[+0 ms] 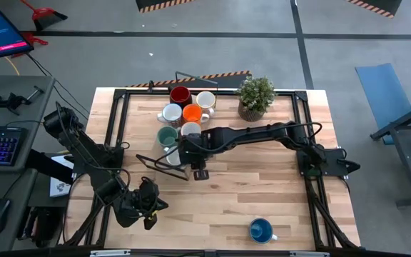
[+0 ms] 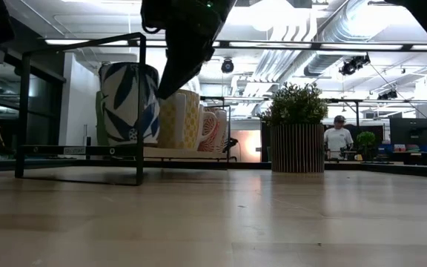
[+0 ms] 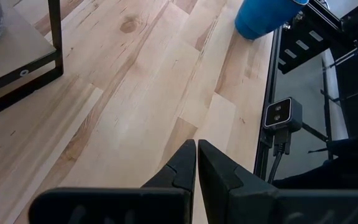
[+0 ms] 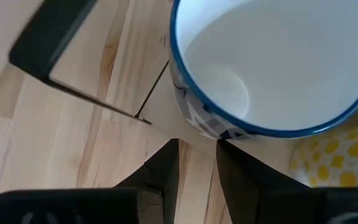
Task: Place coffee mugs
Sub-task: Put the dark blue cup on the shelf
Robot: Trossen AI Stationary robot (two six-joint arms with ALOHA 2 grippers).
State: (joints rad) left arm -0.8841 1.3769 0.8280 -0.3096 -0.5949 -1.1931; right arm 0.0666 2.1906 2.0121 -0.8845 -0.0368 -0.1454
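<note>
The right tool [image 1: 200, 173] is reaching in from the right side of the tabletop [image 1: 262, 193], sitting right at the near end of the mug cluster. Its fingers [image 4: 160, 171] are spread with a gap between them and nothing pinched; from its wrist cam they hover just off the blue-rimmed white mug [image 4: 272, 68], whose outside has a dark blue leaf pattern. That mug stands upright on the thin raised shelf held up by a black wire frame [image 1: 145, 158], and next to it there's a yellow-dotted mug [image 4: 334, 158].

Going outward along the row from there: a teal-green mug [image 1: 167, 135], a white one [image 1: 190, 130], an orange one [image 1: 193, 113], another white mug [image 1: 170, 113], a dark red one [image 1: 180, 94] and a cream mug [image 1: 205, 100], all packed close together near the far edge. The potted plant [image 1: 255, 98] is just to the right of them.

One blue mug [image 1: 260, 230] sits by itself way off near the front edge, well apart from the group.

The left tool [image 1: 150, 212] is parked low over the front-left part of the tabletop, fingers [image 3: 179, 171] pressed together, holding nothing.

In the low view there's a person [image 2: 338, 138] standing far back in the room.
</note>
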